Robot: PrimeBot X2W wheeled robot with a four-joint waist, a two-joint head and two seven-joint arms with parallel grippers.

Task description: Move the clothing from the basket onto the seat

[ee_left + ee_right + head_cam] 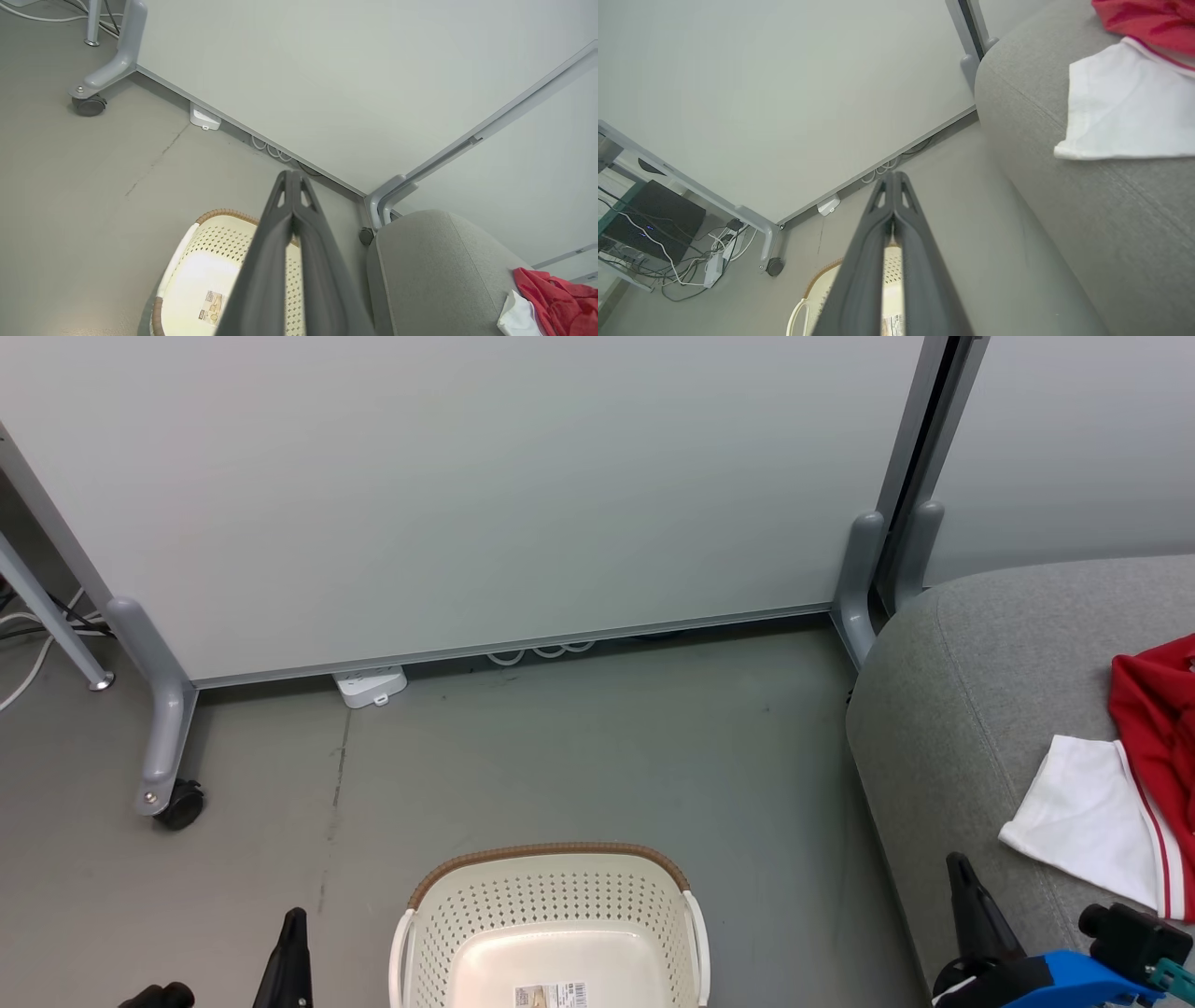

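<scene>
The cream basket (551,905) with a brown rim stands on the floor at the bottom centre, and its floor shows nothing but a barcode sticker (551,994). The clothing (1120,784), red with a white panel, lies on the grey seat (980,691) at the right. My left gripper (294,933) is shut with nothing in it, left of the basket. My right gripper (962,877) is shut with nothing in it, over the seat's front edge, near the white panel. The left wrist view has the basket (205,270) under the shut fingers (292,186), and the clothing (551,303) on the seat (434,261).
A grey partition panel (467,495) on wheeled feet (177,803) closes off the back. A white power strip (371,686) and cables lie at its base. A desk leg (56,625) stands at far left. Bare floor (579,747) stretches between the basket and the panel.
</scene>
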